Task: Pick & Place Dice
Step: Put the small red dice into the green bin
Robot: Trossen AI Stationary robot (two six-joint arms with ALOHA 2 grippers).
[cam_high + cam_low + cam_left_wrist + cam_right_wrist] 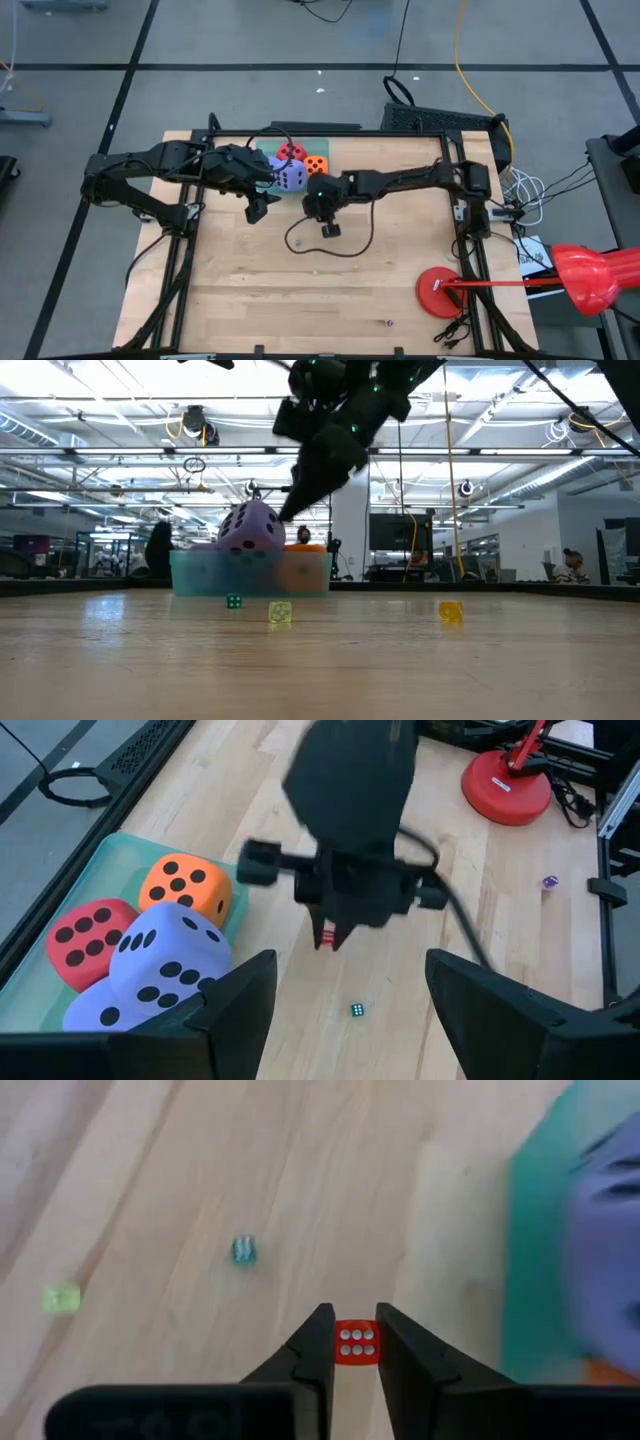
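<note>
From above, we see our right gripper [329, 229] near the teal tray [322, 150] with its big dice [292, 176]; the left gripper [258, 205] waits beside, spread wide. At table height, three tiny dice [279, 612] lie loose. Our right wrist view shows the fingers pinching a small red die [355, 1342]: carrying, we judge; next, set it in the tray

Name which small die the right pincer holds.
The tiny red die, clamped in the right pincer above the table. The teal die and green die lie loose on the wood.
</note>
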